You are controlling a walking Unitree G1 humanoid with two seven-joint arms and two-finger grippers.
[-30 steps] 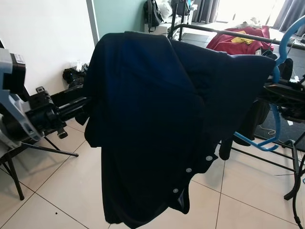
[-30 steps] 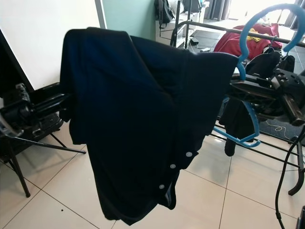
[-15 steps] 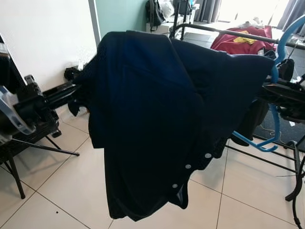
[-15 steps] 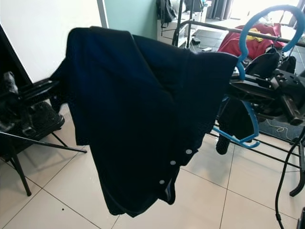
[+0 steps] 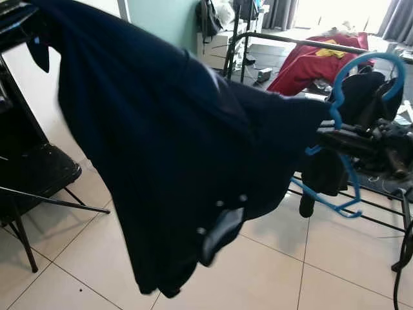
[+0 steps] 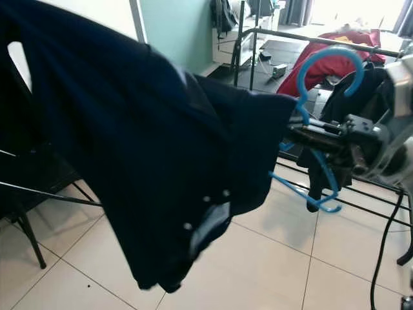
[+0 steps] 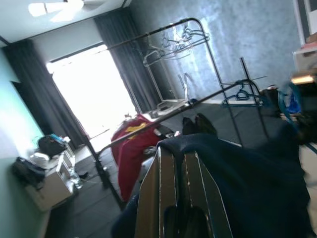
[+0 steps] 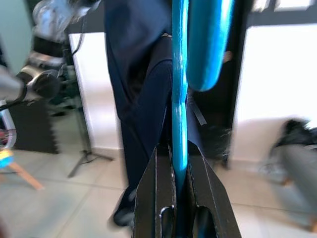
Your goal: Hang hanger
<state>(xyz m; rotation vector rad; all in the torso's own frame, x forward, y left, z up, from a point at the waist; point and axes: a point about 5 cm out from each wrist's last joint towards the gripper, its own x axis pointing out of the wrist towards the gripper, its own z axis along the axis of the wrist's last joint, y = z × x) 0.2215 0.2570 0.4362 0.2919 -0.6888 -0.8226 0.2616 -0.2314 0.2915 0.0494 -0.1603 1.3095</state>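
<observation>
Your right end effector reaches in level from the right, clenched on the blue plastic hanger; your raised left end effector grips the dark navy buttoned shirt draped between the 2.

Shirt: dark navy cloth, matt, soft folds; small pale buttons, prob. plastic. Hanger: blue plastic, smooth, slight gloss. Right gripper fingers: black, matt, hard. Left gripper fingers: dark w/ sheen along edges. Rack: thin black metal tube, semi-gloss. Red cloth behind rack, matt. Floor: pale tiles, smooth, low sheen, dark grout. Wall: white, matt.
</observation>
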